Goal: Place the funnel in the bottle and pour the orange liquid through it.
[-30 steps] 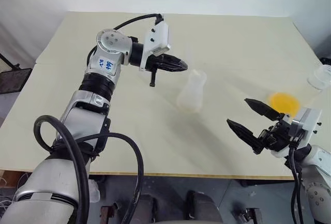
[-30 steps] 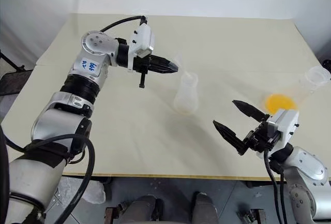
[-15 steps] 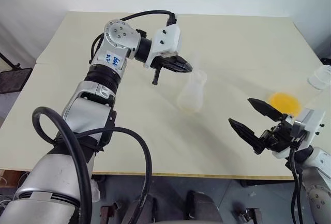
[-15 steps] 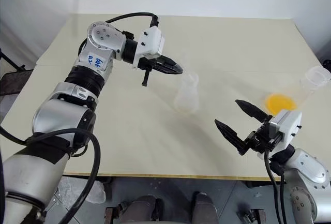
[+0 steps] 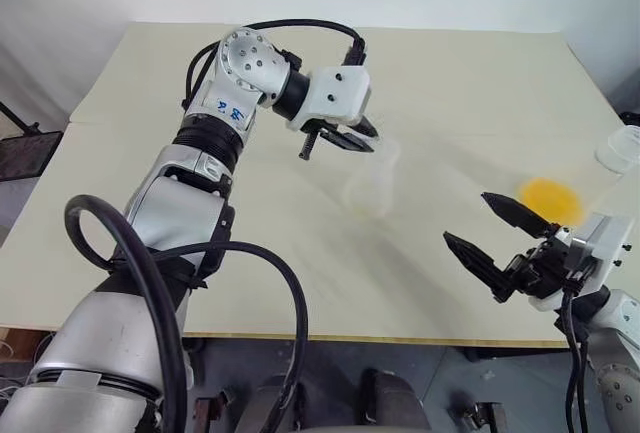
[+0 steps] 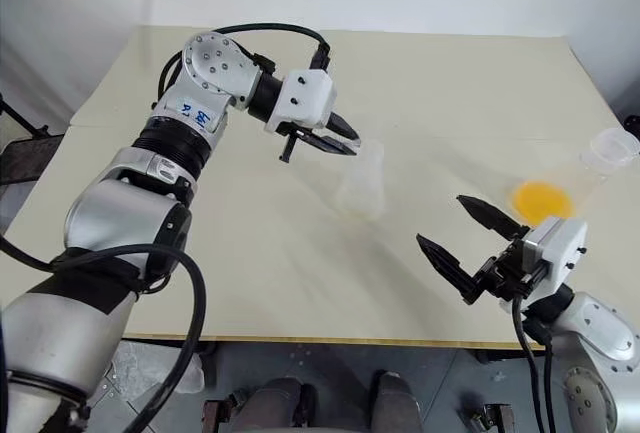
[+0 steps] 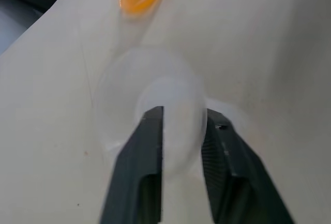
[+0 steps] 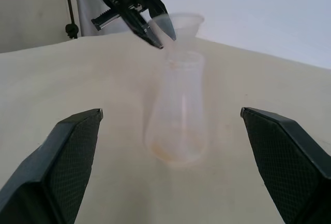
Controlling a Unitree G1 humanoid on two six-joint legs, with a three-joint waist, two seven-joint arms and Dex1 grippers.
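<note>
- Cream-coloured surface (image 5: 250,243) carries the things; it is matte and pale.
- The bottle (image 6: 361,185) is translucent plastic with a wide base and a narrower neck. It stands upright near the middle of the surface, well away from every edge.
- The funnel (image 8: 178,27) is a clear cone. In the right wrist view it sits at the mouth of the bottle, its wide rim above the neck and its spout pointing down into it. I cannot tell how deep the spout goes.
- The left hand (image 5: 352,140) is just above the bottle neck, reaching in from the far-left side. Its two black fingers (image 7: 147,151) stand on both sides of the funnel, with a narrow gap between them. I cannot tell if they press the funnel or are only close to it.
- The right hand (image 5: 497,239) hovers over the near edge of the surface close to the near-right corner. Its fingers are spread wide apart and hold nothing; it points toward the bottle.
- The orange liquid (image 6: 540,197) is a small bright yellow-orange amount in a clear cup (image 6: 606,155), which stands upright near the right edge of the surface, well apart from the bottle.
</note>
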